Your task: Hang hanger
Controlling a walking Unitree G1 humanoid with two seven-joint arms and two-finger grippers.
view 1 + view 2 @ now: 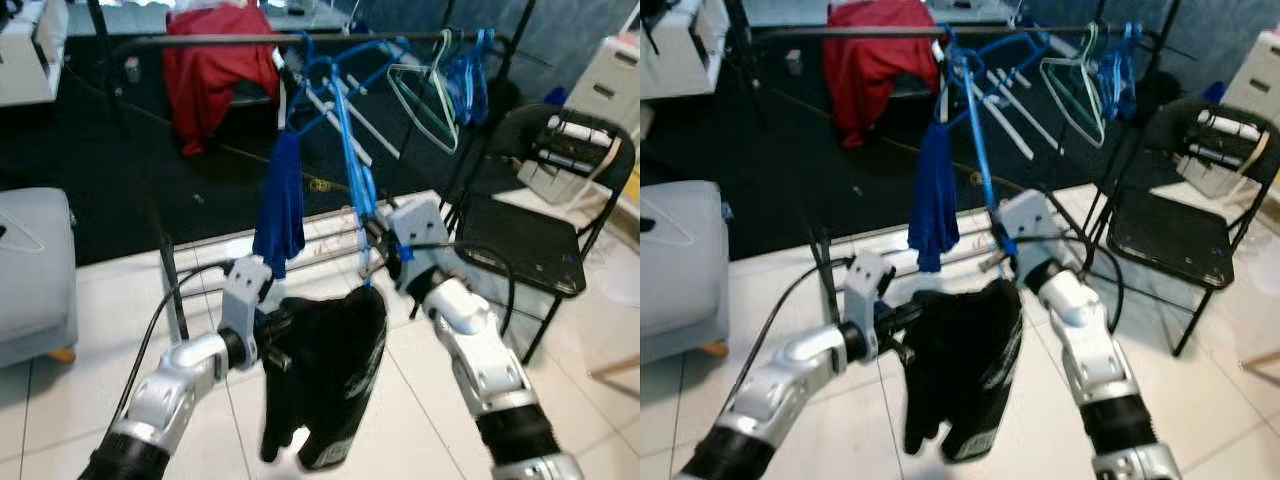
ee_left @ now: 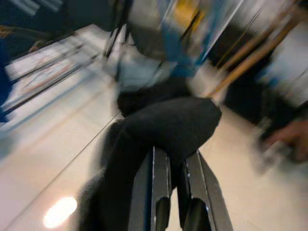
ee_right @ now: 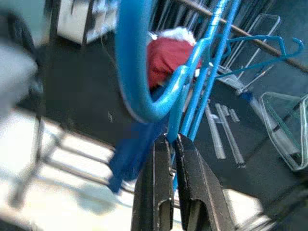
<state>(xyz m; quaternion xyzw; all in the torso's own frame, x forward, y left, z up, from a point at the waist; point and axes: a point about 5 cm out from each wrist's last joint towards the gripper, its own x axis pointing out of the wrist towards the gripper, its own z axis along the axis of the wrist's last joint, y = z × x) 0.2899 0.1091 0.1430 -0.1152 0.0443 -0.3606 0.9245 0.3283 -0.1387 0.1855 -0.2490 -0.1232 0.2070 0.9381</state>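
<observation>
Below the dark clothes rail (image 1: 200, 42), the right gripper (image 3: 172, 144) has its fingers (image 3: 155, 192) clamped on the lower bar of the blue hanger (image 1: 345, 140). The hanger is tilted, hook uppermost close to the rail near its middle, so the hook can be set over it. Whether the hook already rests on the rail cannot be told. The left gripper (image 2: 175, 161), fingers nearly together, nips the black garment (image 1: 330, 370) hanging from the hanger, presumably to steady it above the floor.

Glossy plastic hanger (image 3: 144, 91), seemingly matt cloth (image 1: 330, 370)
</observation>
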